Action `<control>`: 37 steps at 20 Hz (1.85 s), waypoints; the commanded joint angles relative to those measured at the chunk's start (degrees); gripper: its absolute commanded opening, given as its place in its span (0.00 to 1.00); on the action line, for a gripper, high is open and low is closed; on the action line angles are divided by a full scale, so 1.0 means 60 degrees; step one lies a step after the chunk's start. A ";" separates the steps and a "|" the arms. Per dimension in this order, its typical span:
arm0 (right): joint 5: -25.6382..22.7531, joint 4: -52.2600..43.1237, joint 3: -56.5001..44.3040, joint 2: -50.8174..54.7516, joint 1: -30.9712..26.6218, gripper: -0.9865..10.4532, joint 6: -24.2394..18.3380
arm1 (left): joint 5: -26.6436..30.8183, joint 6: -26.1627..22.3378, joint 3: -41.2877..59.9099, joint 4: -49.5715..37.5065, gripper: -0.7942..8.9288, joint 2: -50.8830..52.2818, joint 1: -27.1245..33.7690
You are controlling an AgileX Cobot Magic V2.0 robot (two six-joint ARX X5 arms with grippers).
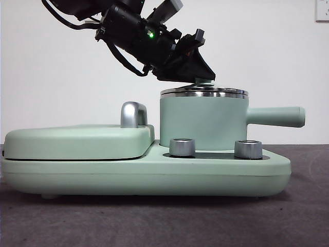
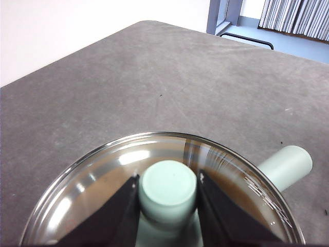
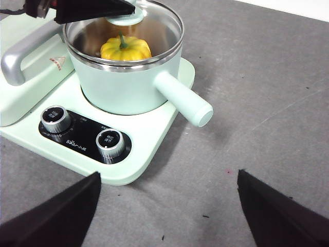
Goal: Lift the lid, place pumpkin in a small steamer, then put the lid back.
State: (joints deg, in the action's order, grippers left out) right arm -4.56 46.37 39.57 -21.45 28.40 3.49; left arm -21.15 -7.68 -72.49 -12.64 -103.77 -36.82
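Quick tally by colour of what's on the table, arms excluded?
Mint-green: 3 — small steamer, appliance base, griddle cover
Clear glass: 1 — lid, its knob gripped by the left gripper
Yellow-orange: 1 — pumpkin in the steamer
Silver: 2 — control knobs
Total: 7

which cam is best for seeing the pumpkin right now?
Right wrist view: the pumpkin shows through the glass lid, sitting inside the small steamer. In the front view the steamer wall hides it. The left wrist view shows only an unclear brownish tint under the lid, around the left claw.
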 commanded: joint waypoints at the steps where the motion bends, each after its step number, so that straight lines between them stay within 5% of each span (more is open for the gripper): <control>1: -0.0004 -0.0124 0.0018 -0.0022 0.0058 0.44 0.0127 | -0.0062 0.0211 0.0022 0.0474 0.10 -0.0499 -0.0135; 11: -0.0004 -0.0120 0.0018 -0.0022 0.0058 0.44 0.0098 | -0.0066 0.0229 0.0022 0.0714 0.24 -0.0401 -0.0179; 15: -0.0004 -0.0124 0.0018 -0.0022 0.0055 0.44 0.0098 | -0.0062 0.0226 0.0022 0.0943 0.37 -0.0295 -0.0182; 25: -0.0004 -0.0124 0.0018 -0.0022 0.0058 0.44 0.0098 | -0.0022 0.0219 0.0022 0.1388 0.37 0.0288 -0.0179; 37: -0.0004 -0.0138 0.0018 -0.0022 0.0058 0.44 0.0098 | 0.1359 -0.0127 0.0022 0.2306 0.37 0.1738 0.0182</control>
State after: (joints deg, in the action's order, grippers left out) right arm -4.56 46.30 39.57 -21.45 28.40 3.49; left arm -13.17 -7.92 -71.77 1.19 -93.27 -35.44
